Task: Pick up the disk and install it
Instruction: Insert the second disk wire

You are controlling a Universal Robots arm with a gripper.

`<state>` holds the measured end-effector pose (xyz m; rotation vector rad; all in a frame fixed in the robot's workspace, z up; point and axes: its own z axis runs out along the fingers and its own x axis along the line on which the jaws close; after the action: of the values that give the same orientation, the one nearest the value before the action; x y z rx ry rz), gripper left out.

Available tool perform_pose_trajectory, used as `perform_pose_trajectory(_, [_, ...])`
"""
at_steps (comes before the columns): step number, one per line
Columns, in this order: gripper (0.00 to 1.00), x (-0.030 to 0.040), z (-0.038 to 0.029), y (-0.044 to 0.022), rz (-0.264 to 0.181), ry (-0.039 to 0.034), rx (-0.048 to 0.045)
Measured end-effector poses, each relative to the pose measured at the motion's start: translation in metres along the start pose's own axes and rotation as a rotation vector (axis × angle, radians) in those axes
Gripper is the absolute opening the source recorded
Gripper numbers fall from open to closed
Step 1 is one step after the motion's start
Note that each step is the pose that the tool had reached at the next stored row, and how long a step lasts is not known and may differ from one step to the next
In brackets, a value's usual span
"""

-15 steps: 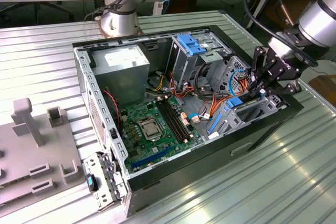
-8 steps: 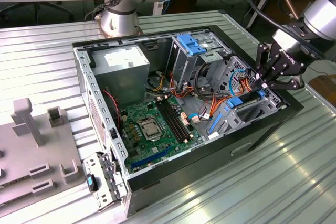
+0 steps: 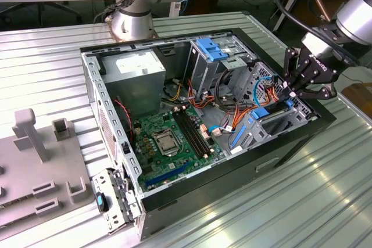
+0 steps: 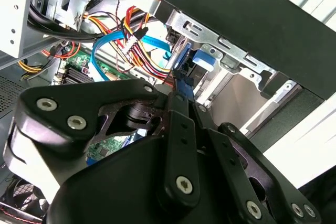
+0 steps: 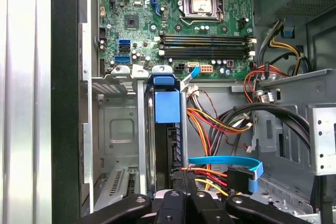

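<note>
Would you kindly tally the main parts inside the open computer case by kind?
Circuit board: 1
Processor socket: 1
Power supply box: 1
Disk with blue rails: 1
Total: 4

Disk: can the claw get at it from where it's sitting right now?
Probably yes. The claw is already down at the disk, which stands on edge in its bay by the case wall. In the first wrist view nothing lies between them; the blue cable runs off to one side.
</note>
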<state>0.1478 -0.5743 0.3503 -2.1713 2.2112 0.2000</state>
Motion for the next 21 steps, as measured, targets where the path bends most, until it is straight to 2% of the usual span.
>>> perform_pose_trajectory(10, [0.11,0.0,-0.0001,0.0005,0.0,-0.0001,0.0])
perform_pose_trajectory(14, [0.11,-0.001,-0.0077,0.001,0.0,-0.0001,0.0])
perform_pose_trajectory(15, [0.11,-0.0016,-0.0127,0.0012,0.0,-0.0001,0.0025])
perform_pose_trajectory(17, [0.11,-0.0018,-0.0146,0.0015,-0.002,-0.0003,0.0148])
perform_pose_trajectory(18, [0.11,-0.0018,-0.0145,0.0015,-0.004,-0.0008,0.0328])
perform_pose_trajectory(19, [0.11,-0.0018,-0.0146,0.0017,-0.005,-0.0008,0.0429])
perform_pose_trajectory(21, [0.11,-0.0018,-0.0149,0.0018,-0.005,-0.0005,0.0447])
